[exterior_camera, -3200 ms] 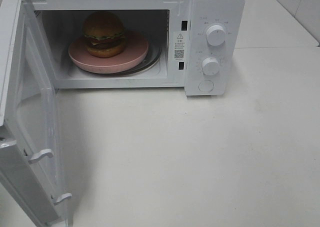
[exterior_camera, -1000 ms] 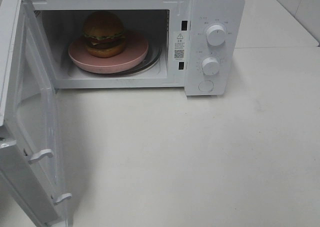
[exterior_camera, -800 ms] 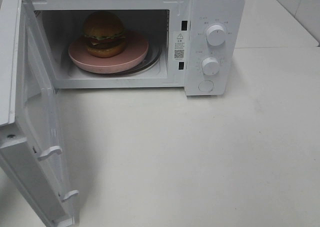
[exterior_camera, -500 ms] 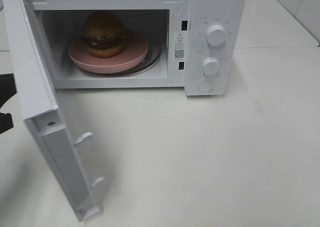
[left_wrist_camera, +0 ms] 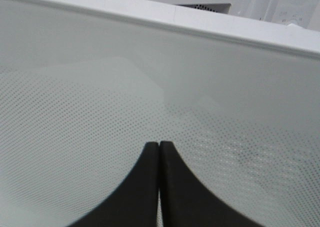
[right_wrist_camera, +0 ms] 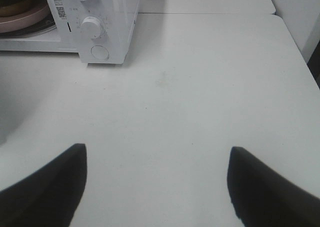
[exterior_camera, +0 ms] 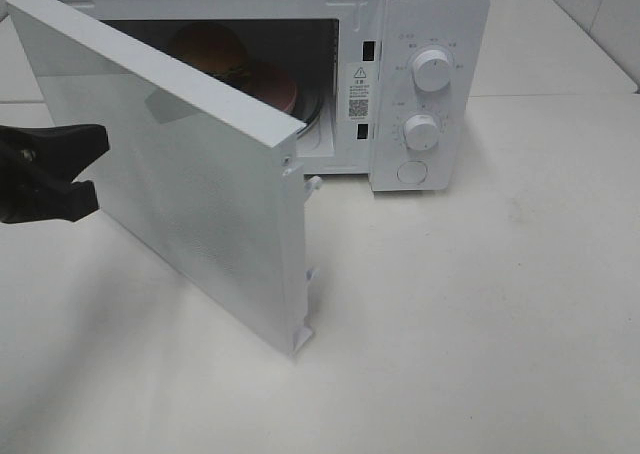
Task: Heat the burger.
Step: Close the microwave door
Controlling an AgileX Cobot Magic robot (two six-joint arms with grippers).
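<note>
Door (exterior_camera: pixel 190 174) swung from wide open to about half-shut across the microwave (exterior_camera: pixel 430 34) cavity | burger (exterior_camera: pixel 212 46) on pink plate (exterior_camera: pixel 284 86) inside microwave, mostly hidden behind door | left gripper (left_wrist_camera: pixel 159 145): fingers pressed together, tips at door's outer face | right gripper (right_wrist_camera: pixel 157 187): fingers spread wide, empty, over table (exterior_camera: pixel 480 324) before microwave

door (exterior_camera: pixel 190 174): swings from wide open at frame left to half shut, across the opening | left gripper (left_wrist_camera: pixel 159 149): now in view at left edge, fingers together against door's outer face | burger (exterior_camera: pixel 213 42), plate (exterior_camera: pixel 281 84): now mostly hidden behind door
</note>
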